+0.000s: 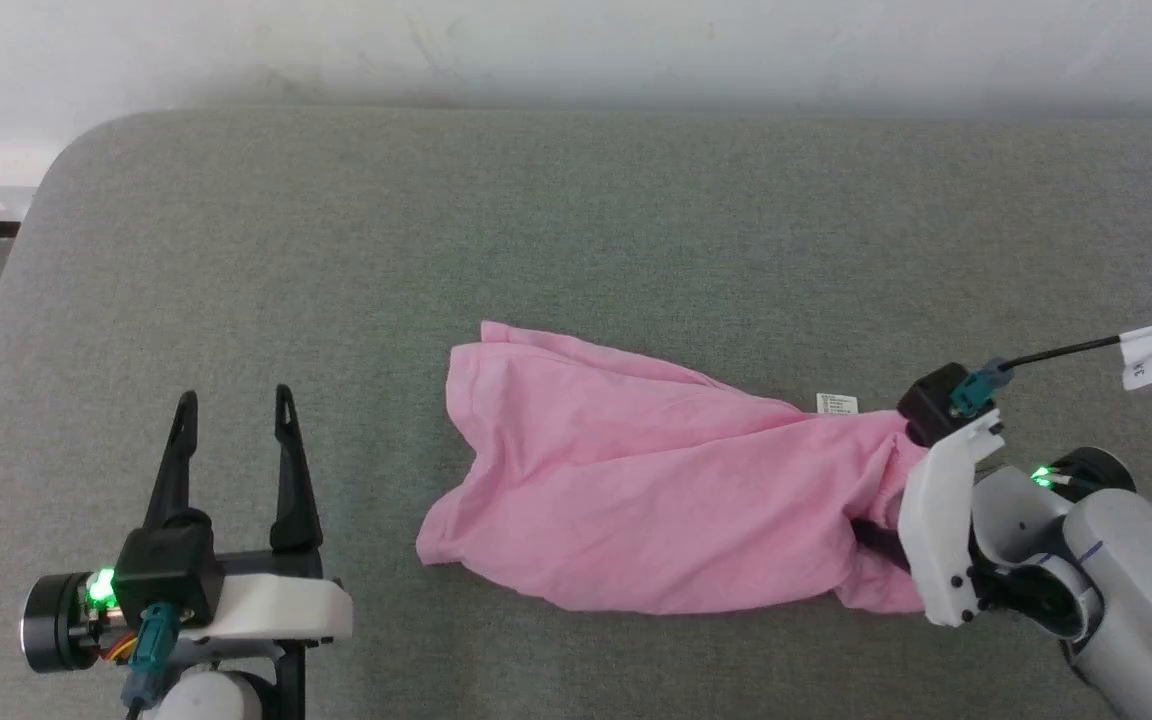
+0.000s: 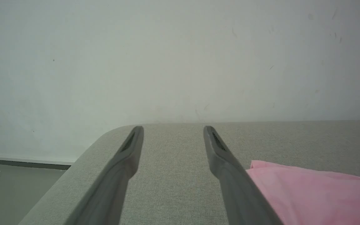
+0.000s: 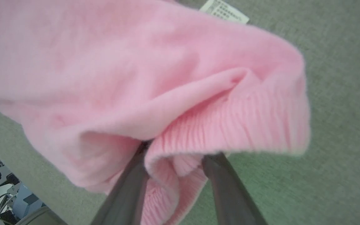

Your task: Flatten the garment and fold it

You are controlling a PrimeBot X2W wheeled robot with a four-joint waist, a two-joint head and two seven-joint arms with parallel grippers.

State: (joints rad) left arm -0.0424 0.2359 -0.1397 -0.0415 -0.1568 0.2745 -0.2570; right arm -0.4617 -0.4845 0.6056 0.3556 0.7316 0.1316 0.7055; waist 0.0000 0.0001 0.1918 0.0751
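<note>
Nearest us, our left gripper (image 1: 234,395) hovers off the garment's (image 1: 636,490) left end, jaws spread wide around nothing. At the garment's right end, our right gripper (image 3: 177,153) has its jaws spread astride the gathered waistband (image 3: 245,125). A fold of it lies loose between them, not yet pinched. The garment lies bunched on the grey tabletop (image 1: 336,250), its long axis running left to right, with the white tag (image 1: 836,403) at its far right edge. We judge the right arm takes the waistband; the left is nearer the free hem end.
</note>
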